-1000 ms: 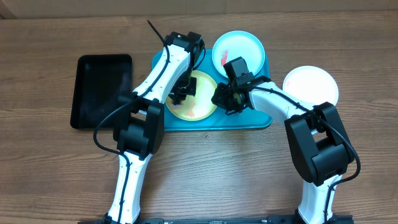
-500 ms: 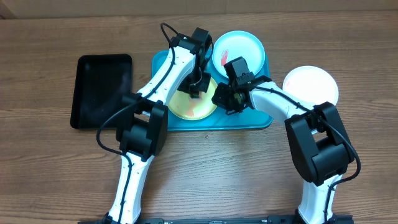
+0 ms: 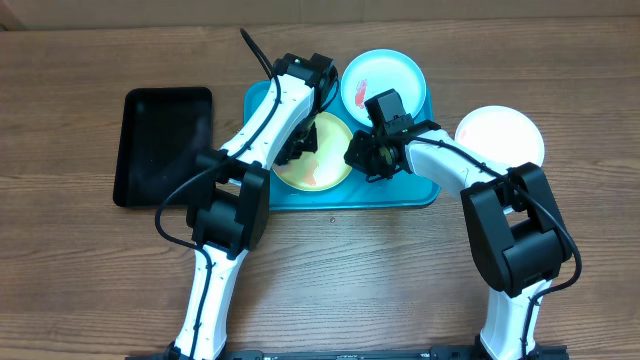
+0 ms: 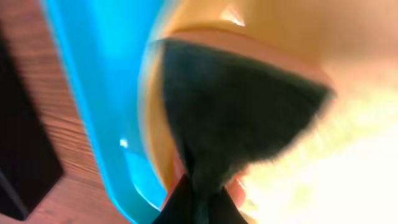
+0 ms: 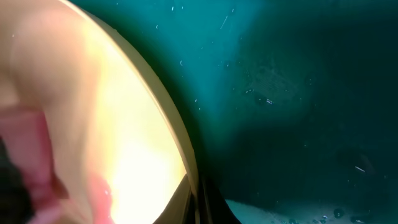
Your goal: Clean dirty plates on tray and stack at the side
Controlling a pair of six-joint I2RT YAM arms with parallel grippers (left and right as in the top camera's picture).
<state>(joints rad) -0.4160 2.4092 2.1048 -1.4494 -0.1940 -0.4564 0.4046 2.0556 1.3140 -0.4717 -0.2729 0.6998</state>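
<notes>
From overhead, the turquoise tray point(image 3: 400, 192) lies in the upper middle of the frame on the wood-grain tabletop point(image 3: 90, 280). It is a smooth plastic rectangle with rounded corners, its long axis running left to right. On its left half sits the round yellow-green-rimmed plate point(image 3: 320, 172), pale in the centre with a red smear. The light-blue-rimmed plate point(image 3: 381, 85) is at the tray's upper right and also carries a red streak. The white plate point(image 3: 500, 138) lies off the tray to the right, on the tabletop. A black tray point(image 3: 165, 145) lies at the left, its long axis running top to bottom.

The left hand point(image 3: 298, 147) is over the upper left of the yellow-green plate. Half a second ago it was nearer the plate's middle, and it has since slid left. The right hand point(image 3: 362, 160) stays at the plate's right rim.

In the left wrist view, a dark fuzzy pad point(image 4: 236, 112) is pinched in the left hand, narrowing toward the bottom edge and pressed against the plate's glossy face point(image 4: 329, 180). The tray point(image 4: 93, 87) runs along the left side of the view.

In the right wrist view, the plate's rim curves from upper left to bottom centre point(image 5: 112, 124), with a red smear point(image 5: 31, 149) at the left. The right hand's dark tips close on the rim at the bottom centre, over the speckled teal tray floor point(image 5: 280, 93).
</notes>
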